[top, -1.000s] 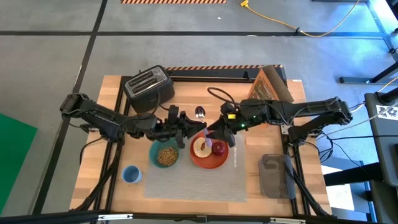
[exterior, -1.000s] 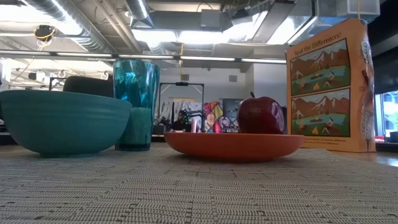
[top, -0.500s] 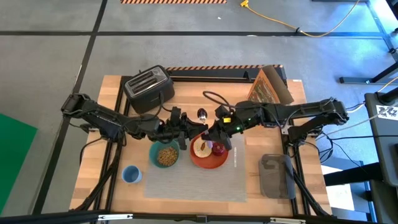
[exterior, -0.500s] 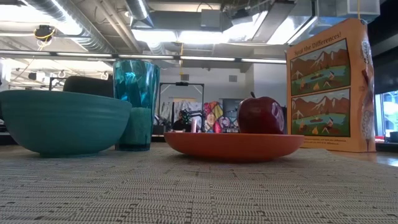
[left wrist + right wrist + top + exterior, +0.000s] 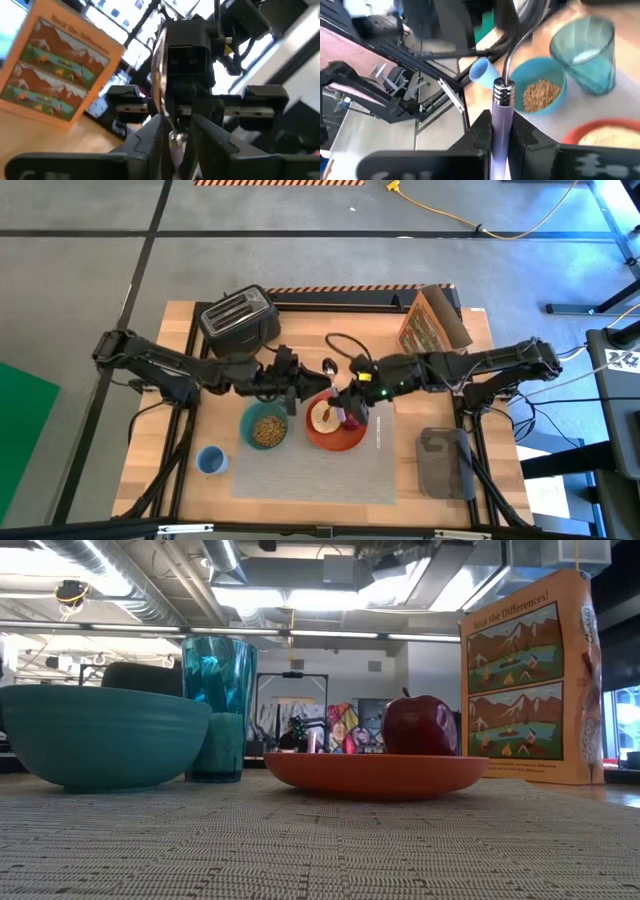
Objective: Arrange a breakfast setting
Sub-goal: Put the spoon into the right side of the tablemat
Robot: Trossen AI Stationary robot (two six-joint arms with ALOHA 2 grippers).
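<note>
Two grippers are meeting over the plate — a spoon is between them.

The right gripper (image 5: 502, 131) is squeezing the spoon (image 5: 501, 102) by its pale handle, above the red plate (image 5: 335, 430). The left gripper (image 5: 176, 134) is sitting around the spoon's other end — I cannot tell if it is gripping. The plate is holding toast (image 5: 322, 416) and an apple (image 5: 420, 725), beside the bowl (image 5: 265, 427) on the mat (image 5: 320, 470).

I see both grippers crowded together over the back edge of the orange-red plate (image 5: 335, 428), with the teal bowl (image 5: 265, 427) just beside. The toaster (image 5: 239, 320) and cereal box (image 5: 432, 322) block the table's rear. I find open room on the placemat's (image 5: 310, 475) front half.
</note>
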